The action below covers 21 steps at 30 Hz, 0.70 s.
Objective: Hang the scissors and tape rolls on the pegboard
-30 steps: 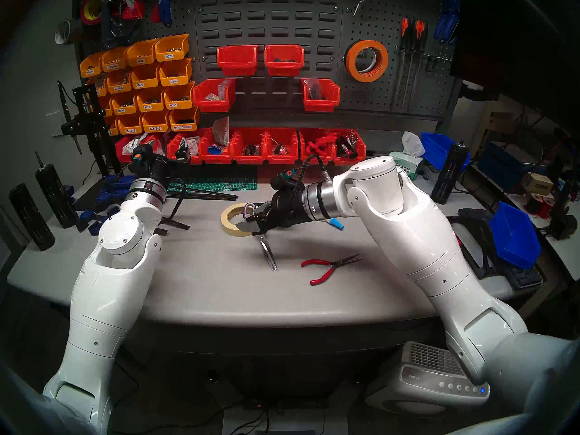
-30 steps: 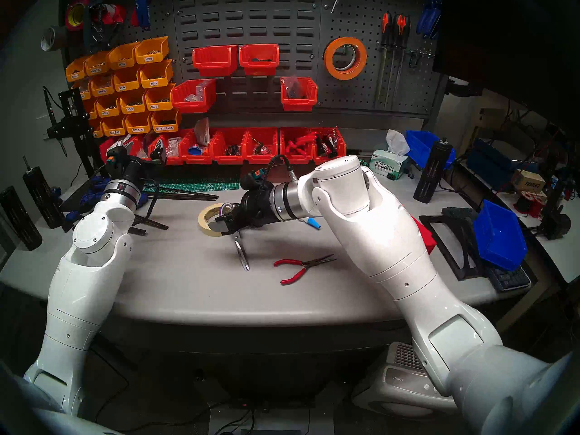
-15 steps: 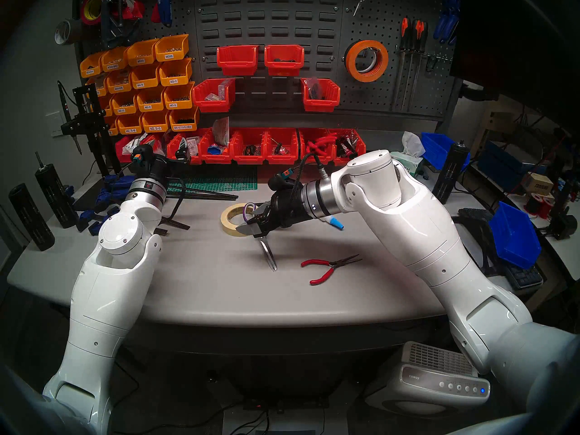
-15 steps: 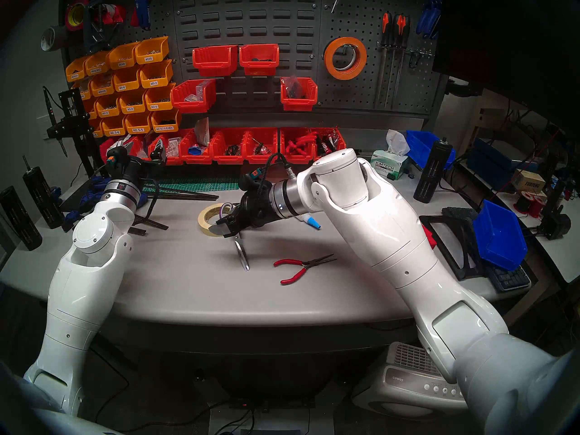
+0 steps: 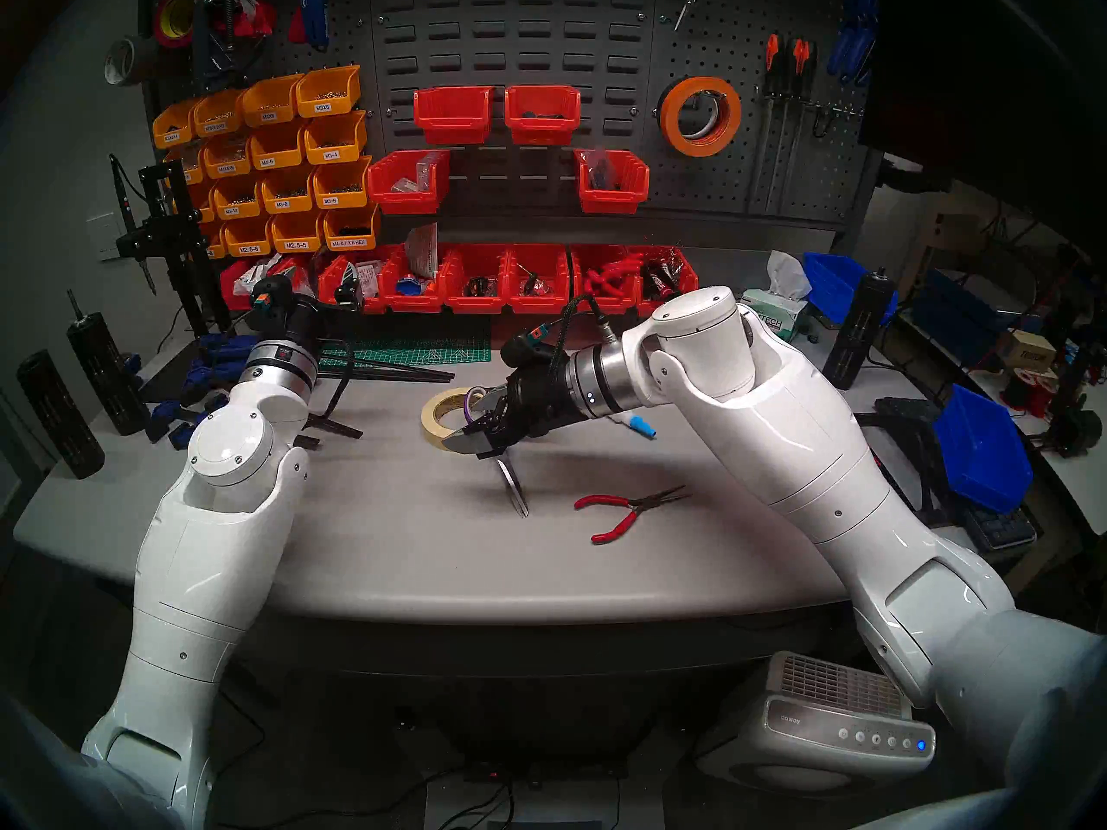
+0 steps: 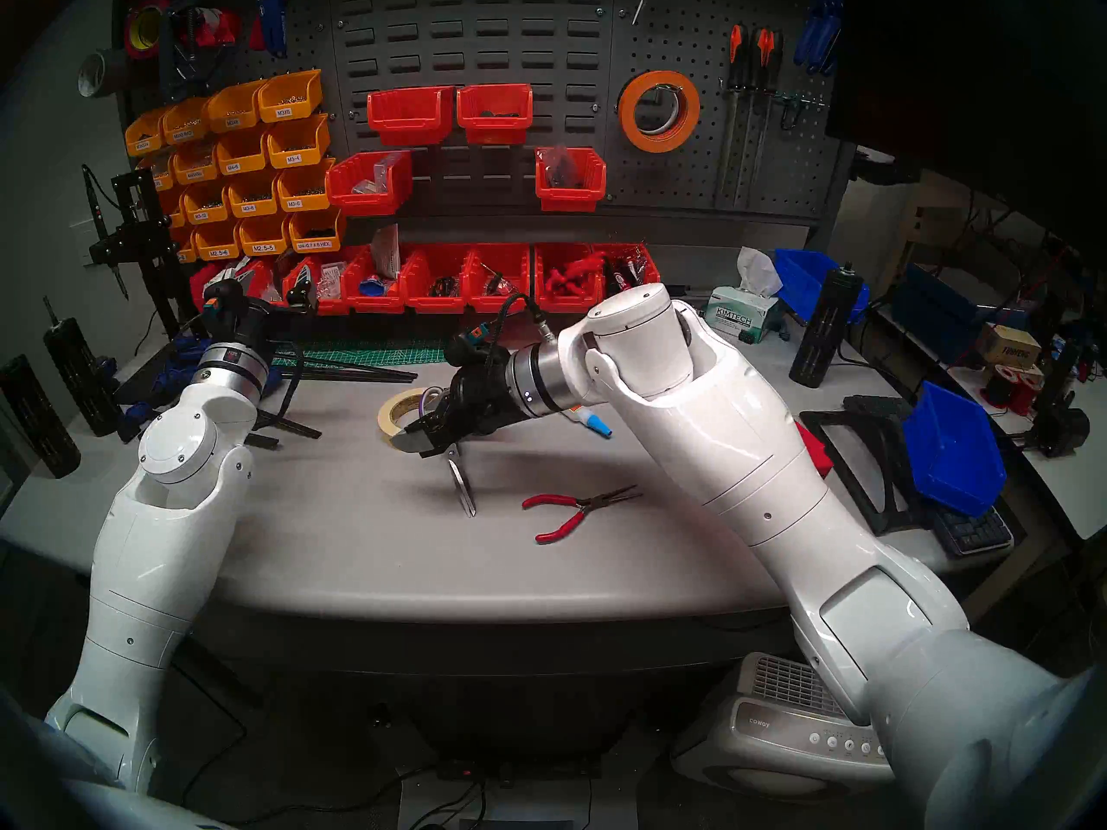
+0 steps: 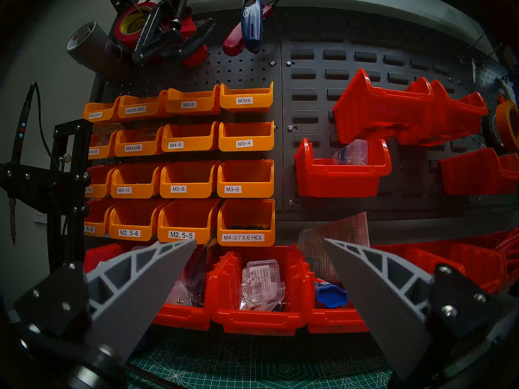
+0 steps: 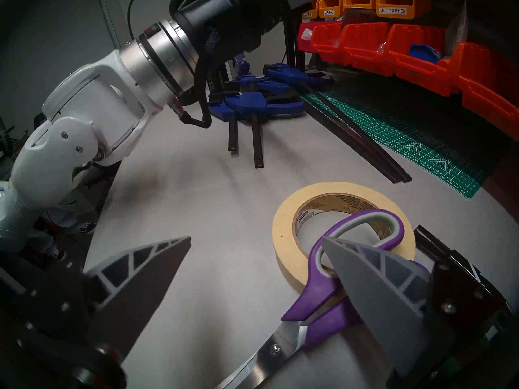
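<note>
The scissors (image 5: pixel 512 487) lie on the table, silver blades toward me and purple handles (image 8: pixel 317 295) propped on the cream tape roll (image 5: pixel 428 421) (image 8: pixel 283 239). My right gripper (image 5: pixel 473 418) (image 8: pixel 255 239) is open, low over the handles. One finger (image 8: pixel 379 290) overlaps the handle loops and the other stands wide to the side. The orange tape roll (image 5: pixel 701 116) hangs on the pegboard (image 5: pixel 719 194), with a dark roll with a white core peeking out behind it. My left gripper (image 5: pixel 350 296) (image 7: pixel 259 242) is open and empty, facing the bins.
Red-handled pliers (image 5: pixel 623 508) lie to the right of the blades, and a blue-capped marker (image 5: pixel 641 427) sits under my right wrist. A green cutting mat (image 5: pixel 419 346) and a row of red bins (image 5: pixel 473 278) line the back. Blue clamps (image 8: pixel 252 99) lie at the left.
My right arm has shifted a little leftward, carrying the open gripper further over the scissors handles and the cream roll. Scissors, roll and left arm have not moved.
</note>
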Each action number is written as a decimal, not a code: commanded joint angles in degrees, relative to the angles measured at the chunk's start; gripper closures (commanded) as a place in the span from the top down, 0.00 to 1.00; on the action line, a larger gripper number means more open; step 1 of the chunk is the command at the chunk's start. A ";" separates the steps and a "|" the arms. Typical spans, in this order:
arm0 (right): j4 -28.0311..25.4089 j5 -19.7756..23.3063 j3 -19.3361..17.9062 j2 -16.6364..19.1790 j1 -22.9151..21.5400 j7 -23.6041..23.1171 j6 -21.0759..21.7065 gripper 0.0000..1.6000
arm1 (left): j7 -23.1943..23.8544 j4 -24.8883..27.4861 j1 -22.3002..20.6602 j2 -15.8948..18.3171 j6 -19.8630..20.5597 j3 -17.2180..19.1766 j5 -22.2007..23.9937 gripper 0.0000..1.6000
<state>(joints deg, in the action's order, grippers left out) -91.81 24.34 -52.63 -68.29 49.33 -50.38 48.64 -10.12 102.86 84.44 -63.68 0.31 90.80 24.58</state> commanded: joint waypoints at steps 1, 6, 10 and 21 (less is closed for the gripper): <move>0.10 -0.19 0.19 -1.13 -2.84 -1.20 -1.54 1.00 | -0.14 1.67 -1.70 0.07 -0.71 0.74 0.11 1.00; 0.56 -0.58 1.00 -1.22 -3.63 -2.41 -2.03 1.00 | -0.14 1.67 -1.70 0.07 -0.71 0.74 0.11 1.00; 0.59 -0.93 1.56 -1.12 -4.07 -3.20 -2.33 1.00 | -0.14 1.67 -1.70 0.07 -0.71 0.74 0.11 1.00; 0.89 -0.06 -1.68 -2.45 -0.96 1.23 0.46 1.00 | -0.15 1.68 -1.70 0.06 -0.72 0.75 0.12 1.00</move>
<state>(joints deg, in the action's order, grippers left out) -90.15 23.54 -51.84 -69.59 48.05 -51.38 48.22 -10.12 102.86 84.43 -63.68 0.31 90.80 24.58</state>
